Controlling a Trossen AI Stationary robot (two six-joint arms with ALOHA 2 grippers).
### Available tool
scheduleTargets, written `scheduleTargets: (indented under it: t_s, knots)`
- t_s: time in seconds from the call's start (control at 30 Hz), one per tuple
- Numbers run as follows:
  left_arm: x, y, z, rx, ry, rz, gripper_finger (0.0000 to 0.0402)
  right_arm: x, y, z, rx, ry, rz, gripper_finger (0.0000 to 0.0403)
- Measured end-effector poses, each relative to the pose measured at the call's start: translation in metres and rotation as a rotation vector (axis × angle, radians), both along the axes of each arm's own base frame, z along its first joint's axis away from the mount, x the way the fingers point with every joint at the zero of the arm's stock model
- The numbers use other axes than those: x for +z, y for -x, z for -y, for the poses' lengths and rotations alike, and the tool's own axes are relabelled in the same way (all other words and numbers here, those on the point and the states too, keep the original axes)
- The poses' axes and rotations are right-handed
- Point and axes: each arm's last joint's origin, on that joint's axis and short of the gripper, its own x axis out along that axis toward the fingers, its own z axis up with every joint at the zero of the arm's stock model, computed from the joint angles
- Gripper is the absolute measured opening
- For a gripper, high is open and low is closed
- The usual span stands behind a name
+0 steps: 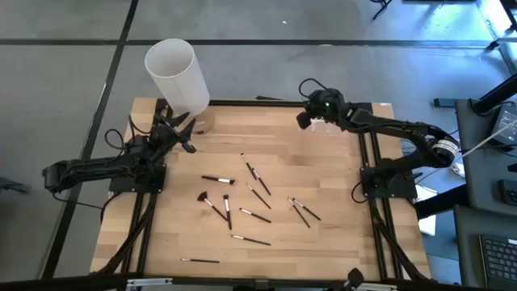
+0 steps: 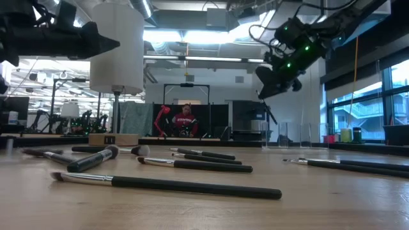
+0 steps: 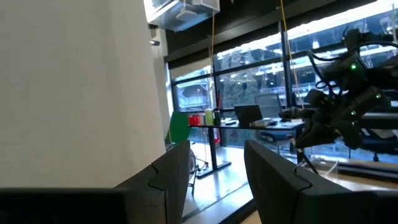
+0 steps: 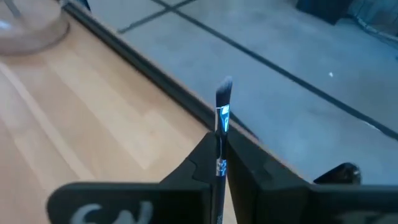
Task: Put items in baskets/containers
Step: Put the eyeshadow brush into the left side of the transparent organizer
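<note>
The right pincer (image 4: 219, 163) pinches one thin brush (image 4: 222, 112) above the clear holder (image 1: 325, 123), probably. Light, stiff, slippery; grip near the bristles. The left pincer (image 3: 214, 171) stands apart, empty, beside the white cylinder (image 1: 177, 73).

The clear holder (image 1: 323, 124) sat mostly hidden under the right gripper (image 4: 219, 163). The white cylinder (image 2: 116, 48) was cut off at twelve o'clock in the low view.

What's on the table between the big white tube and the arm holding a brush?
Only bare wood. In the high view, nothing lies on the far strip between the white cylinder and the right gripper, shut on a brush; the loose brushes lie nearer.
</note>
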Motion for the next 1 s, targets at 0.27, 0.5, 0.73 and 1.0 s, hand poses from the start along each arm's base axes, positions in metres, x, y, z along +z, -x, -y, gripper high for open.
scheduleTargets:
  t_s: [0.27, 0.5, 0.73, 1.0]
  knots:
    - [-0.003, -0.003, -0.004, 0.002, 0.023, -0.02, 0.0148, -0.016, -0.005, 0.006, -0.009, -0.032, -0.054, 0.004]
    - [-0.006, -0.005, -0.004, -0.002, 0.041, -0.032, 0.0148, -0.022, -0.003, 0.006, -0.016, -0.068, -0.097, 0.0041]
    - [-0.007, -0.006, -0.004, -0.004, 0.051, -0.032, 0.0148, -0.022, -0.002, 0.006, -0.02, -0.069, -0.092, 0.0074]
    - [-0.007, -0.006, -0.005, -0.001, 0.055, -0.038, 0.0148, -0.01, -0.004, 0.005, -0.034, -0.067, -0.035, 0.0119]
